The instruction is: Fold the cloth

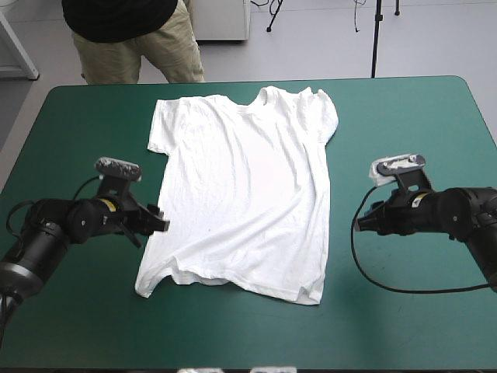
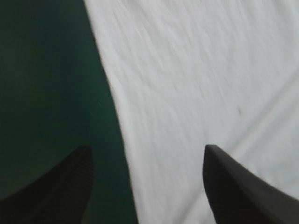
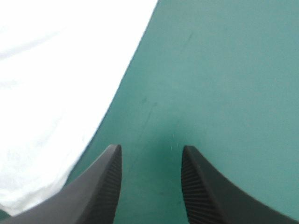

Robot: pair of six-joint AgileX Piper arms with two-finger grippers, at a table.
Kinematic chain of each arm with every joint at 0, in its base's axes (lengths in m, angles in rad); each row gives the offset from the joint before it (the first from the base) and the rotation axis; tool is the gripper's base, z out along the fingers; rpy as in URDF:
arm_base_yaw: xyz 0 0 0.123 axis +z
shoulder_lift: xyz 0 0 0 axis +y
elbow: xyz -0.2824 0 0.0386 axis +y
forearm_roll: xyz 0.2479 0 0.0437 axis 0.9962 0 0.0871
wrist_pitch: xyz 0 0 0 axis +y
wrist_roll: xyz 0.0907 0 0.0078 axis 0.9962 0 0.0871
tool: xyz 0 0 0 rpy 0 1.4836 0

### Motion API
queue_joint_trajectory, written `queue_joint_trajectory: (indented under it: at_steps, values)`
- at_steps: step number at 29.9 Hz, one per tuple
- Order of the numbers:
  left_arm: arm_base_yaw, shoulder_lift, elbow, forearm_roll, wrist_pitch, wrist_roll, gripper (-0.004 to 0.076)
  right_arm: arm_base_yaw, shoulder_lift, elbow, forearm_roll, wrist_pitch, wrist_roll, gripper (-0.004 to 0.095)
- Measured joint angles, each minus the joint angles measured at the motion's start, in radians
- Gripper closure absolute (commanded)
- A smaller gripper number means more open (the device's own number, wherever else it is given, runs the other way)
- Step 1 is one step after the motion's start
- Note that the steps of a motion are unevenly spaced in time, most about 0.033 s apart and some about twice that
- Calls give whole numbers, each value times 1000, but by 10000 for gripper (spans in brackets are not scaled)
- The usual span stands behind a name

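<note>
Table (image 1: 404,116), T-shirt (image 1: 247,194) collar toward far edge

The left arm (image 1: 54,229) is being held low and reached inward from the left side. The left gripper (image 1: 159,219) is being held with its black fingers (image 2: 65,191) spread wide apart. The right arm (image 1: 458,211) is being stretched inward from the right side, and the right gripper (image 1: 363,221) is being held with fingers parted, less widely.
</note>
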Motion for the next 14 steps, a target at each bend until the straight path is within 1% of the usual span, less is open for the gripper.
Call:
queue_joint_trajectory:
  at_steps: [3, 7, 11, 14]
  values:
    - [31, 76, -110, 63, -27, -68, 251, 0, 19, -85, 1, 1, 0, 507]
    - [96, 238, -242, 47, -28, -93, 251, 0, 58, -159, 1, 3, -4, 507]
    - [151, 418, -372, -29, -13, -67, 251, 0, 98, -184, 1, 4, -21, 507]
    - [167, 542, -474, -89, 42, -14, 251, 0, 132, -184, 1, 5, -27, 507]
